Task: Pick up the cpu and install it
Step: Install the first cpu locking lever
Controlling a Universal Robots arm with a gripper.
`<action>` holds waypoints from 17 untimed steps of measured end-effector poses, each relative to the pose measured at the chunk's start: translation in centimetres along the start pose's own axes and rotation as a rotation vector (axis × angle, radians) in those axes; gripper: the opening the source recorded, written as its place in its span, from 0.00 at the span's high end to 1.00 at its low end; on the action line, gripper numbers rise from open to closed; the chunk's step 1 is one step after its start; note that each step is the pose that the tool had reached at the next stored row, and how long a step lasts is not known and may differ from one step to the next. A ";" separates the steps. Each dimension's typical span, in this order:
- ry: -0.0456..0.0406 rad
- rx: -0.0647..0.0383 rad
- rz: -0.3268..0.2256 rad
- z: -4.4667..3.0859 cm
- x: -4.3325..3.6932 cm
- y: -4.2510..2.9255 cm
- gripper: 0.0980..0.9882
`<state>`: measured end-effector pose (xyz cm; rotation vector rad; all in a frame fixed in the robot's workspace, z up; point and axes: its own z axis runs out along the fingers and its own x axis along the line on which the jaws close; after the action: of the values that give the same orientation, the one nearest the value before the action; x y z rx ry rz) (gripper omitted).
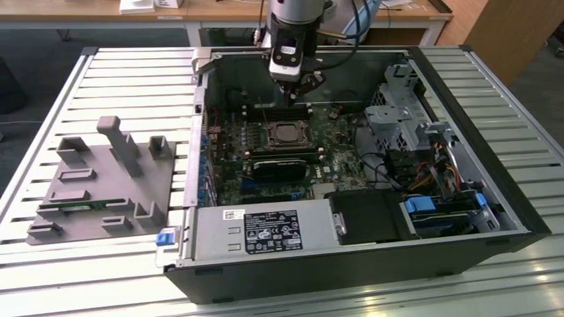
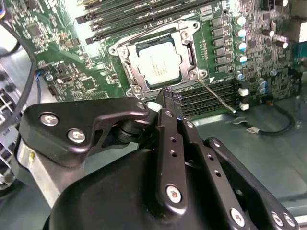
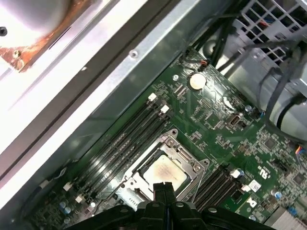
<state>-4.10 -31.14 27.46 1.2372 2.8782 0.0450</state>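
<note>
The cpu (image 1: 284, 135) lies flat inside the dark socket on the green motherboard, in the middle of the open computer case. In both wrist views its silver top (image 2: 156, 62) (image 3: 165, 172) shows framed by the socket's metal frame (image 2: 189, 48). A thin metal lever (image 2: 218, 98) sticks out beside the frame. My gripper (image 1: 295, 98) hangs just above and behind the socket, apart from the cpu. Its black fingers (image 2: 167, 93) (image 3: 163, 187) are shut together with nothing between them.
Memory slots (image 2: 211, 93) run on both sides of the socket. A black heatsink (image 1: 277, 168) sits in front of it, cables and a drive cage (image 1: 401, 122) to the exterior view's right. A grey tray (image 1: 97, 178) with a green memory stick (image 1: 84, 206) lies left of the case.
</note>
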 end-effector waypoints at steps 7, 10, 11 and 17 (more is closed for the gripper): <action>0.0027 0.000 -0.091 0.01 0.00 0.00 0.98; 0.0037 0.001 -0.125 0.01 0.00 0.00 0.98; 0.0040 0.001 -0.136 0.01 0.00 0.00 0.98; 0.0066 0.001 -0.223 0.04 0.00 0.00 0.98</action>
<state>-4.10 -31.14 27.42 0.9101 3.0011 0.0462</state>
